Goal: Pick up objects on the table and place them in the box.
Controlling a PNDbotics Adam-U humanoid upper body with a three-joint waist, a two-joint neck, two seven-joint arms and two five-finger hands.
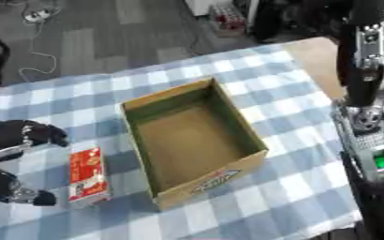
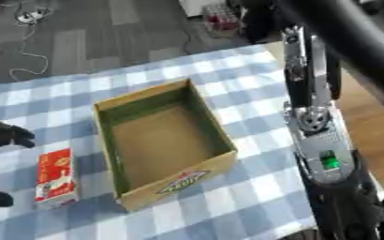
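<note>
An open cardboard box [image 1: 167, 95] stands in the middle of the checked table, and nothing shows inside it. A red and white carton [image 1: 87, 176] lies flat on the cloth just left of the box. My left hand [image 1: 21, 135] is at the left edge, open. Its black fingers are spread above and below the carton's level, a little to the carton's left and not touching it. My right arm [image 1: 365, 117] is raised at the right side, hand pointing up, beside the box. Its hand is at the right of the pictures.
The blue and white cloth [image 1: 285, 140] covers the table, with bare wood [image 2: 367, 112] showing at the right. Beyond the far edge lie grey floor, cables [image 1: 33, 56] and a crate of bottles [image 1: 228, 18].
</note>
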